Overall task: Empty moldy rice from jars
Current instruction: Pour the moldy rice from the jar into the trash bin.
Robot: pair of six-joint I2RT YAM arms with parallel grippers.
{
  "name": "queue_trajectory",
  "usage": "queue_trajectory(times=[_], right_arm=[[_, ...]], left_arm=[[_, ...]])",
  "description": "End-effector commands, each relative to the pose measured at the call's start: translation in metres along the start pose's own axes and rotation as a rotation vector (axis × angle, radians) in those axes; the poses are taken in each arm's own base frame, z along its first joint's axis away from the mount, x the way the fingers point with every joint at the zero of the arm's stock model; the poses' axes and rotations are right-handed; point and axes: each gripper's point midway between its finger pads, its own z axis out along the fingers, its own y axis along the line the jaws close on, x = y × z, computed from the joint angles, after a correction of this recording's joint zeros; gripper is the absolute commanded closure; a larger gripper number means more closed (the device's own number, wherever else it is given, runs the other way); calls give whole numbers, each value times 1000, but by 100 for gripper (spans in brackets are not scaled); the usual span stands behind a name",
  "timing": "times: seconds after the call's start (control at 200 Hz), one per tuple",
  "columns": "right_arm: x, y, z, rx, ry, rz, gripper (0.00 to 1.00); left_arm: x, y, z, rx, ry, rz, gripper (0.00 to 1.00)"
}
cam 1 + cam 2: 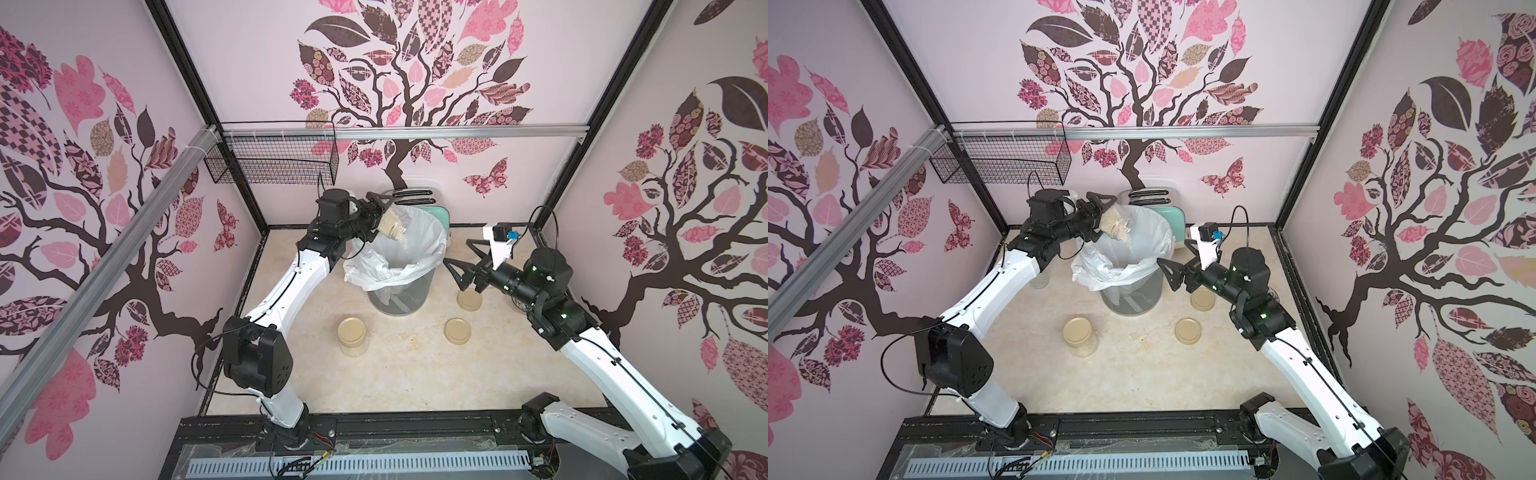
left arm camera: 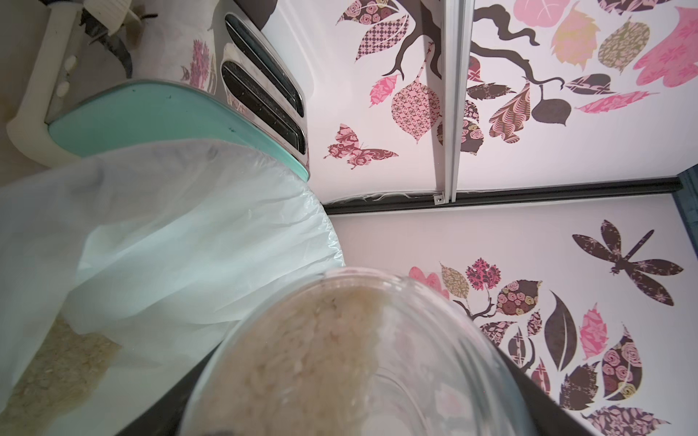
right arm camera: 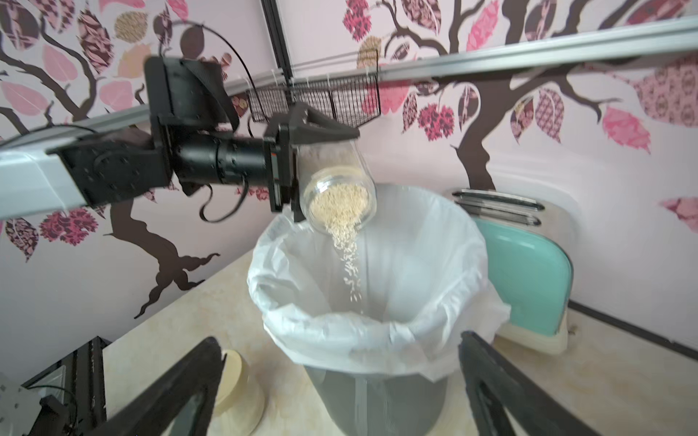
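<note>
The lined bin [image 1: 399,305] is standing mid-table, hiding most of the toaster [image 1: 441,216] behind it. The left gripper [image 1: 380,220] is clamping an open jar [image 1: 397,226], tilted mouth-down over the bin's far-left rim. The right gripper [image 1: 457,254], jaws apart, is hovering right of the bin, covering part of one lid [image 1: 469,301]. A second jar [image 1: 1040,283] is showing only partly behind the left arm [image 1: 1000,286]. A lidded jar [image 1: 352,332] and another lid [image 1: 457,331] are sitting nearer. The moldy rice [image 3: 340,205] is streaming into the bin

Clear glossy glass jar [image 3: 329,168]; thin plastic liner [image 3: 415,264]
</note>
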Motion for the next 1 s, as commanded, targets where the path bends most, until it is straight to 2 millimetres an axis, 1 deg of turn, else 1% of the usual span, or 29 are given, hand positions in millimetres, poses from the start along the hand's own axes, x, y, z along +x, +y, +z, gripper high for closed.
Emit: queue_trajectory(times=[0.0,0.105,0.185,0.295,0.46,0.705,0.8,0.995], right_arm=[[23,-6,-16,60,49,64,1],[45,-6,-30,77,65,111,0],[57,-8,-39,100,73,137,0],[67,-8,-48,113,82,159,0],[81,-7,-54,119,104,207,1],[96,-8,-59,125,116,262,0],[100,-4,-59,109,125,279,0],[103,-3,-60,101,128,299,0]], left_arm=[[-14,-42,-19,70,-67,186,32],[-17,-43,-20,62,-80,222,32],[-17,-42,-19,54,-82,236,32],[-17,-42,-17,60,-77,234,32],[-18,-46,-18,73,-81,244,32],[-22,-46,-24,33,-104,331,32],[-23,-46,-22,27,-103,353,32],[-24,-48,-23,25,-110,368,32]])
